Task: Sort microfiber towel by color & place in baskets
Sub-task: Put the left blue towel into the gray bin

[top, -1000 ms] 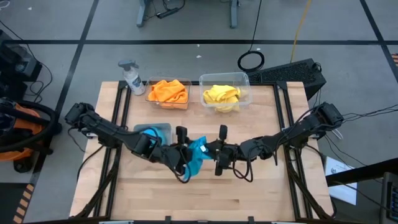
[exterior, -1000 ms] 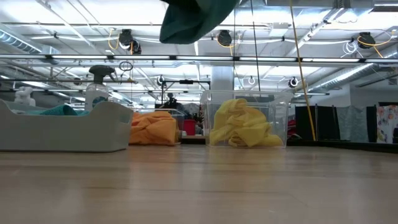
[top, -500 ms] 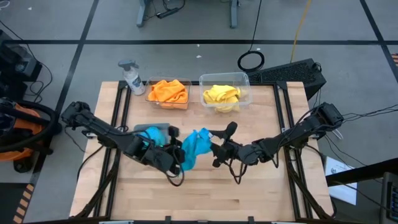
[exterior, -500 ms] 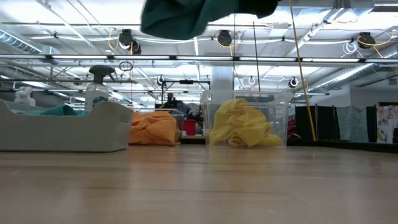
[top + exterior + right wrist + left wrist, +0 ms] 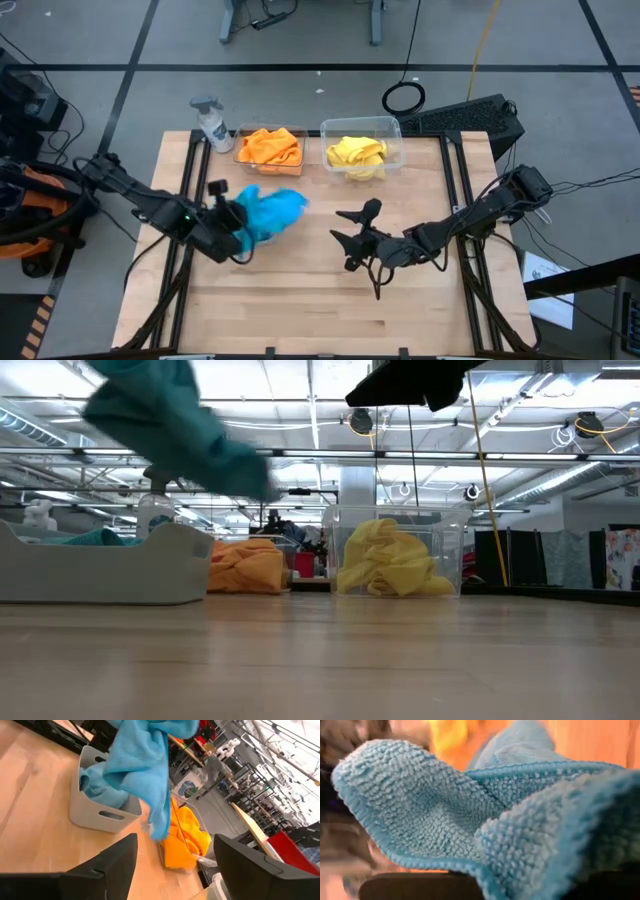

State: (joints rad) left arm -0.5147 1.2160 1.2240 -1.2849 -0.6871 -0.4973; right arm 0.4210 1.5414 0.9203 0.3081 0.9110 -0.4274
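Observation:
A bright blue microfiber towel (image 5: 268, 212) hangs in the air from my left gripper (image 5: 233, 224), which is shut on it, over the grey basket (image 5: 100, 812) at the table's left. That basket holds another blue towel (image 5: 97, 790). My right gripper (image 5: 341, 229) stands open near the table's middle, to the right of the hanging towel, with nothing between its fingers. Orange towels (image 5: 271, 147) lie in a basket at the far edge. Yellow towels (image 5: 357, 153) lie in the clear basket (image 5: 385, 128) beside it. My left gripper holds the blue towel bunched between its two fingers; a hemmed edge and several folds (image 5: 485, 865) lie right at them. In the high view the towel covers the fingertips. The towel is lifted clear and hangs slack (image 5: 155, 810) over the grey basket.
A white spray bottle (image 5: 212, 122) stands at the far left corner, next to the orange towels' basket. Bare wooden tabletop (image 5: 330, 310) stretches across the near half of the table.
My right gripper has opened and let go of the blue towel, staying near the table's middle. My left gripper has carried the towel from the middle toward the left edge and a little up, turning as it went; the towel now hangs over the grey basket.

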